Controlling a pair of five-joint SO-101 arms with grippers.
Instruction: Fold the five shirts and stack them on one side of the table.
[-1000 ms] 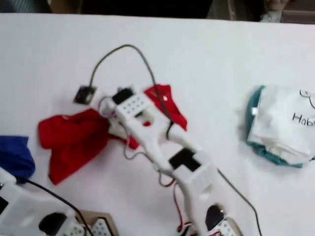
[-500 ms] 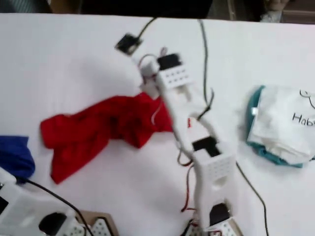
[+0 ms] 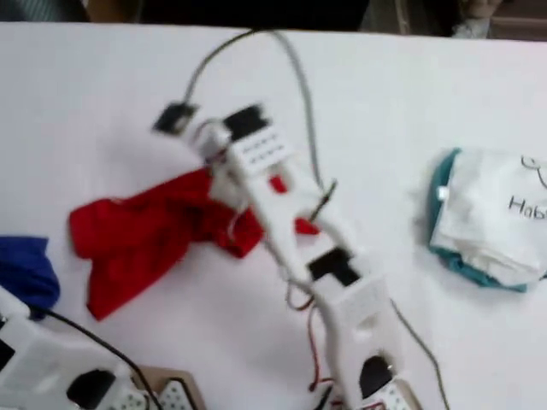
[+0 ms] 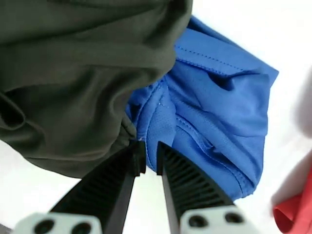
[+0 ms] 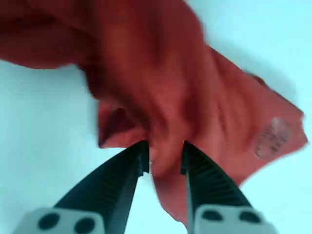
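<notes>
A crumpled red shirt (image 3: pixel 137 231) lies left of the table's middle. My right gripper (image 3: pixel 219 181) is at the far edge of its middle, shut on a fold of the red shirt (image 5: pixel 204 92), with cloth bunched between the fingertips of the right gripper (image 5: pixel 163 156). A blue shirt (image 3: pixel 24 272) lies at the left edge. My left gripper (image 4: pixel 148 157) hovers shut just over the blue shirt (image 4: pixel 219 122), where it meets a dark olive shirt (image 4: pixel 73 73). A folded pile (image 3: pixel 491 218), white on top of teal, sits at the right.
The right arm (image 3: pixel 342 307) crosses the table's middle from the near edge, its grey cable (image 3: pixel 295 68) looping toward the far side. The left arm's base (image 3: pixel 43 367) fills the near left corner. Bare white table (image 3: pixel 102 94) spreads across the far side.
The right gripper pulled the red shirt's end toward the far right, stretching it out, then swung back left. The shirt's left part stayed put. The left arm has not moved.
</notes>
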